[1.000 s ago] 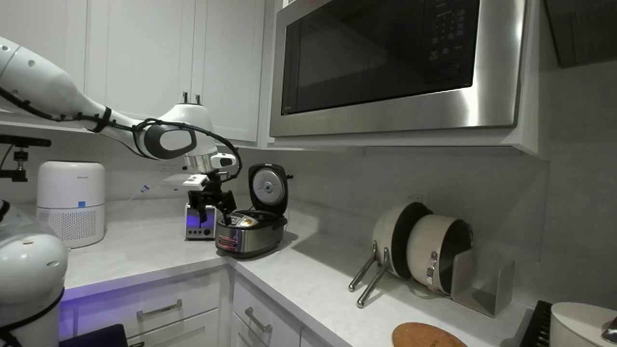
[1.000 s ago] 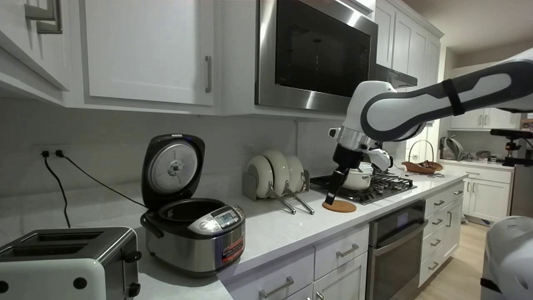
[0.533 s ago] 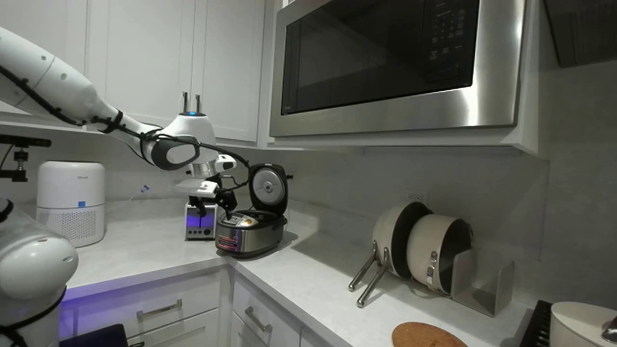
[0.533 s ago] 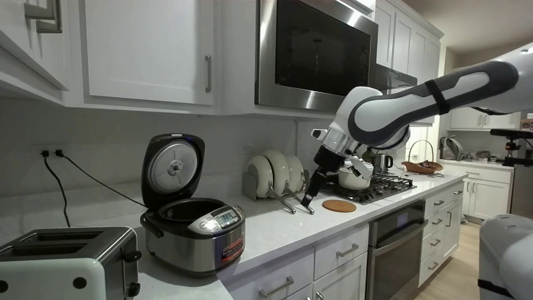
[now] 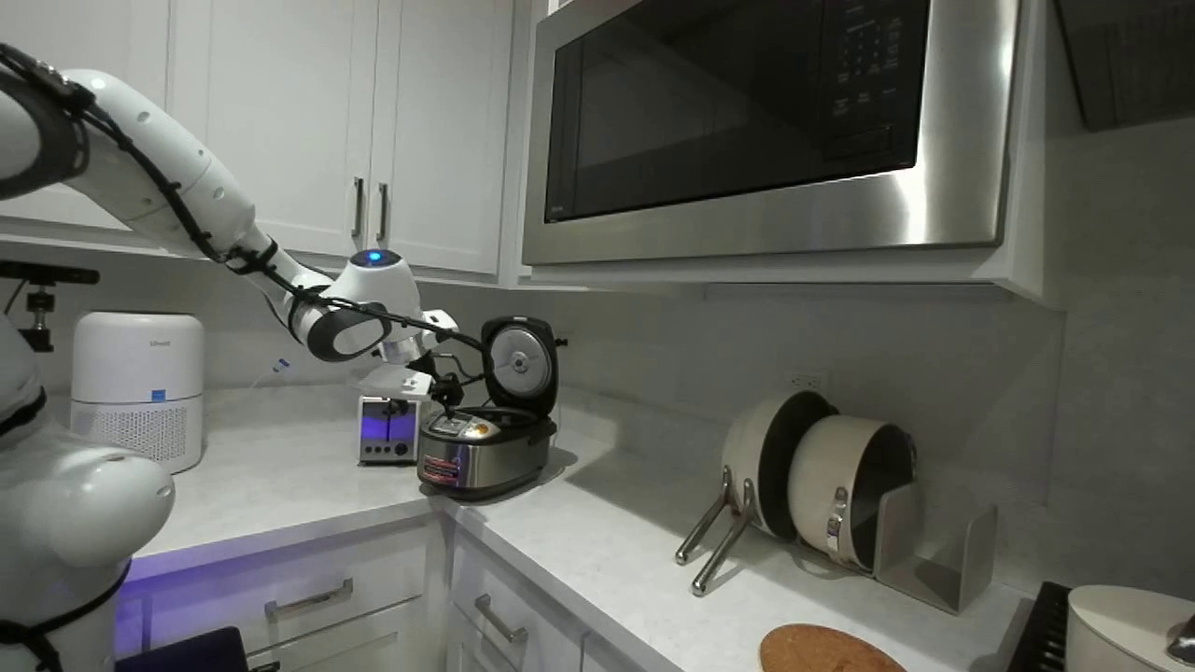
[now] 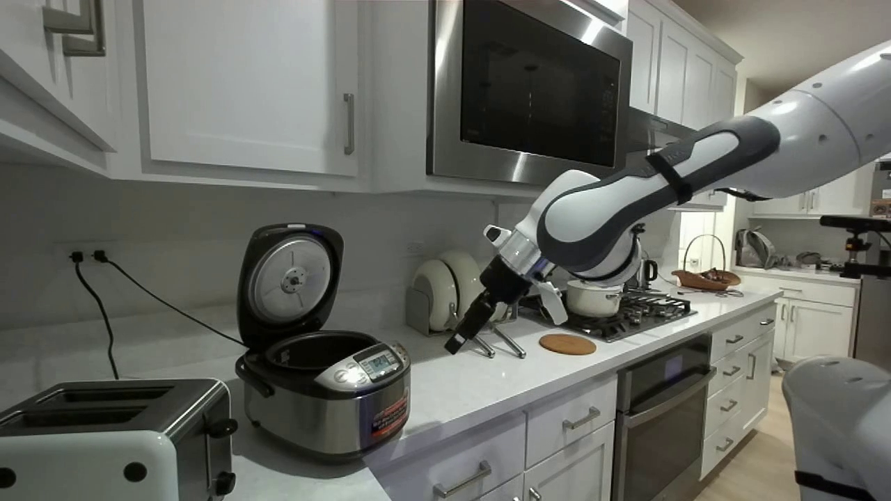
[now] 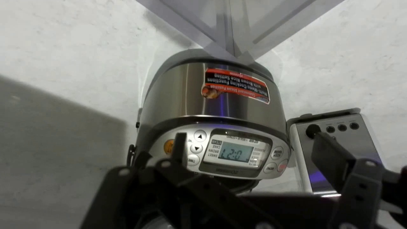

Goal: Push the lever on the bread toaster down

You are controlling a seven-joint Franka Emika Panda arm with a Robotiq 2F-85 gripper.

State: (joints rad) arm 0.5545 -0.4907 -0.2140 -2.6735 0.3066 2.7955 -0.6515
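Two slots (image 6: 104,395) atop toaster (image 6: 104,452): exterior view only.

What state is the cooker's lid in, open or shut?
Open: in both exterior views the lid stands up from the cooker, its silver inside showing.

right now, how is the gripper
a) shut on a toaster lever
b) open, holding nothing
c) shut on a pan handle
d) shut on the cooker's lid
b: in the wrist view the gripper stands open and the control panel of the round cooker shows through the gap, while in an exterior view it hangs well apart from the bread toaster.
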